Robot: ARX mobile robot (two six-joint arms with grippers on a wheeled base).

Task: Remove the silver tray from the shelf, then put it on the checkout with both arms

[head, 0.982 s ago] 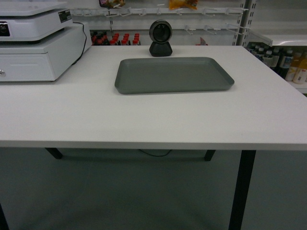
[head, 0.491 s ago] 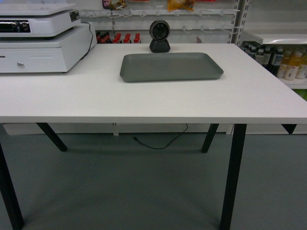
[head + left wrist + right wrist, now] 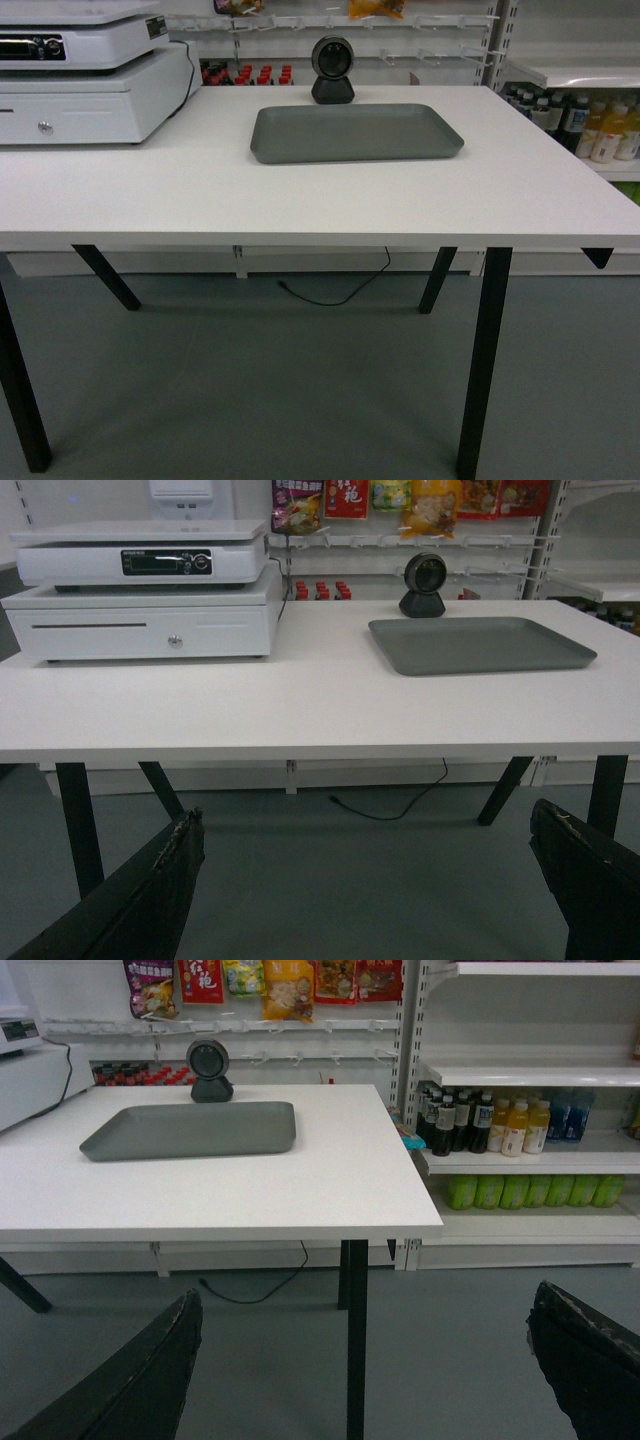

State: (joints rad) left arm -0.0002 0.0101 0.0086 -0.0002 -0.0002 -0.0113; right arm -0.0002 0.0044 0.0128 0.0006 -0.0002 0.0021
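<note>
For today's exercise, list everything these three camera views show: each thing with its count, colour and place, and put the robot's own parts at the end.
silver tray: one, matte grey, flat on the checkout, just in front of the scanner.
checkout: one, white top on black legs, centre.
scanner: one, black, round-headed, at the far edge of the checkout.
cash register: one, white, on the checkout's left end.
cable: one, black, on the floor under the checkout.
bottled drinks: many, dark, yellow and green, on white shelves to the right.
snack packets: several, red and yellow, hanging on the back wall.
left gripper: black fingers spread apart, holding nothing.
right gripper: black fingers spread apart, holding nothing.
</note>
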